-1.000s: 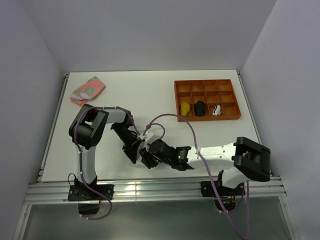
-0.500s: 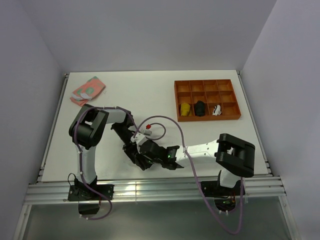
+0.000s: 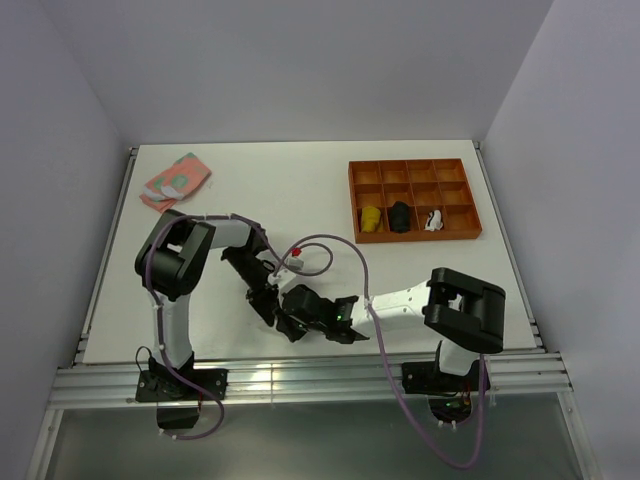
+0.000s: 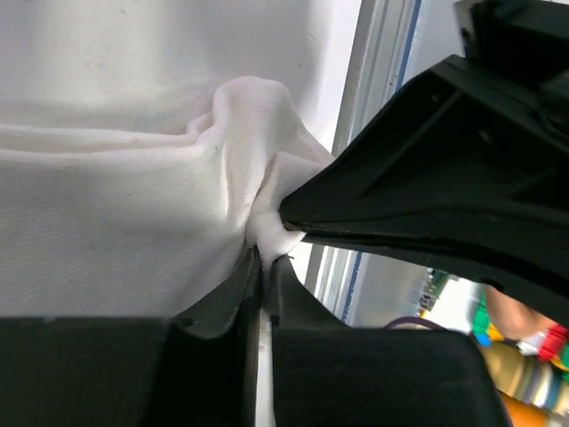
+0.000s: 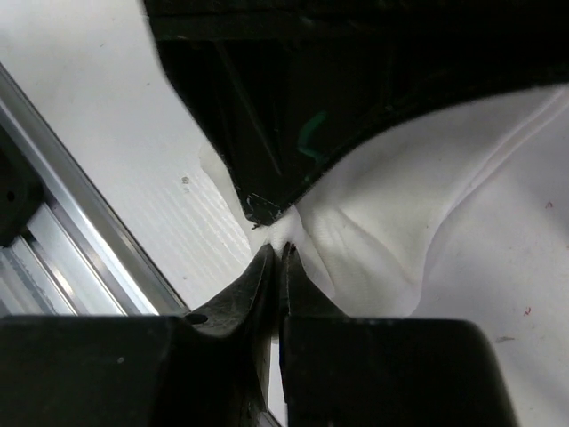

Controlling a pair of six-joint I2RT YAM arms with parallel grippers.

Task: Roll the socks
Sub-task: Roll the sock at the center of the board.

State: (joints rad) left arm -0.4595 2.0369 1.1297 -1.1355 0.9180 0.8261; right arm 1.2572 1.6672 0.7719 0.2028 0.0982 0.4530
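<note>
A plain white sock (image 4: 133,231) lies bunched on the white table, with a raised fold (image 4: 244,133) between the two grippers. In the left wrist view my left gripper (image 4: 265,260) has its jaws nearly together, with a pinch of that fabric between the tips. My right gripper (image 5: 279,254) is shut on the same sock (image 5: 427,231) from the opposite side. The two grippers meet tip to tip near the table's front middle: left gripper (image 3: 272,303), right gripper (image 3: 290,320). From above, the arms hide the sock.
An orange compartment tray (image 3: 352,200) at the back right holds a yellow bundle (image 3: 371,218), a black one (image 3: 400,216) and a black-and-white one (image 3: 433,219). A pink and green folded cloth (image 3: 175,180) lies at the back left. The metal rail (image 3: 300,378) runs just in front of the grippers.
My right arm has slid left up to the left gripper, and its jaws have closed on the sock. The left arm has stayed in place.
</note>
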